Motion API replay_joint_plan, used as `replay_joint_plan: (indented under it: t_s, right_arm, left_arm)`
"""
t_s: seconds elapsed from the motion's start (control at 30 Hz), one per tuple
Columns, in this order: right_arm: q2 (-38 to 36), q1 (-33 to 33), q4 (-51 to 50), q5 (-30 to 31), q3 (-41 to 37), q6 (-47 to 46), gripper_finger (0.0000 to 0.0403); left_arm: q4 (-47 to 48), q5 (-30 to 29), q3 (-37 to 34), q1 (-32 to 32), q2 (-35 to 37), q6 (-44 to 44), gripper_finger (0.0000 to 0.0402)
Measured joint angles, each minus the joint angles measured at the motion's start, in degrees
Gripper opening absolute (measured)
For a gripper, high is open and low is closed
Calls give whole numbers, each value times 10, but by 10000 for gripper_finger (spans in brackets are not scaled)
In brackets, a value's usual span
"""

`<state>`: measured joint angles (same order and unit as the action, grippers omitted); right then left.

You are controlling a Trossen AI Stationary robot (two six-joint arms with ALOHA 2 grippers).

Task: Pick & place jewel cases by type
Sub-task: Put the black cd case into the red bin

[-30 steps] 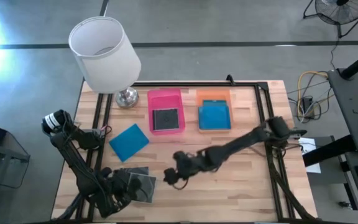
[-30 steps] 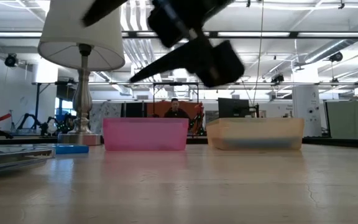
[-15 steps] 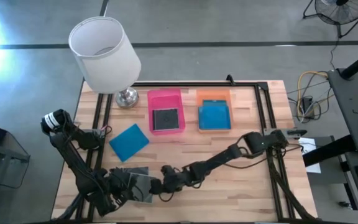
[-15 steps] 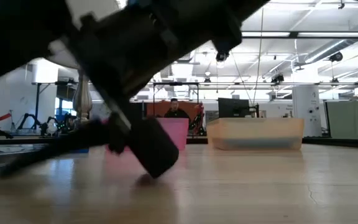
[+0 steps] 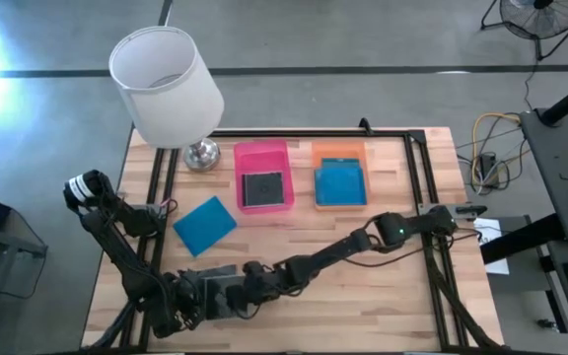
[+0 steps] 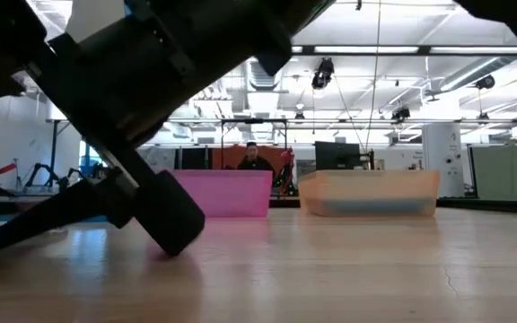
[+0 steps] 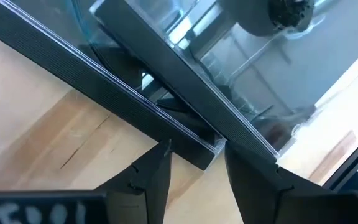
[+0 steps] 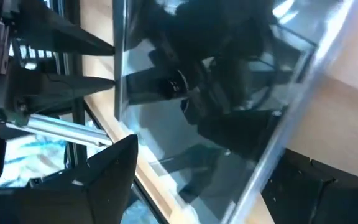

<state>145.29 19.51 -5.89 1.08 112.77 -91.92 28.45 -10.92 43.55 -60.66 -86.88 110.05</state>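
We saw both grippers meet at the lower left of the high view, over the clear jewel cases [image 5: 217, 288] stacked on the bench [image 5: 383, 296]. Right gripper [image 5: 247, 296] reached in from the frame's right, arm stretched low across the boards; its fingers [image 8: 104, 180] were spread with a clear case edge between them, in right wrist view. We couldn't tell if they actually touched it. Left gripper [image 5: 183, 308] sat just beside the stack at bottom left; its fingers [image 7: 148, 186] were parted around a case corner, in left wrist view, grip also unclear.

Elsewhere: one blue jewel case [image 5: 205, 224] lay loose on the bench, left of centre. Pink tray [image 5: 262, 154] at upper centre held a dark clear case [image 5: 262, 187]. Orange tray [image 5: 339, 152] right of it held a blue case [image 5: 341, 184]. Lamp [image 5: 163, 85] stood at upper left. In low view a person [image 6: 254, 156] was visible far behind the trays.
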Motion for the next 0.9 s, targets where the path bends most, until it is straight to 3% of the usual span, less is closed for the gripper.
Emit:
replay_joint_plan:
  t_s: [0.4, 0.63, 0.9]
  right_arm:
    - [-42, -5, -76, -23, 10, 72, 280]
    - [-47, -5, -64, -53, 10, 97, 223]
    - [-49, -4, -64, -78, 31, 111, 163]
  left_arm:
    - [4, -20, -3, 0, -2, -14, 139]
    - [8, -61, 3, 1, -2, -19, 139]
    - [8, -63, 4, 2, -2, -21, 139]
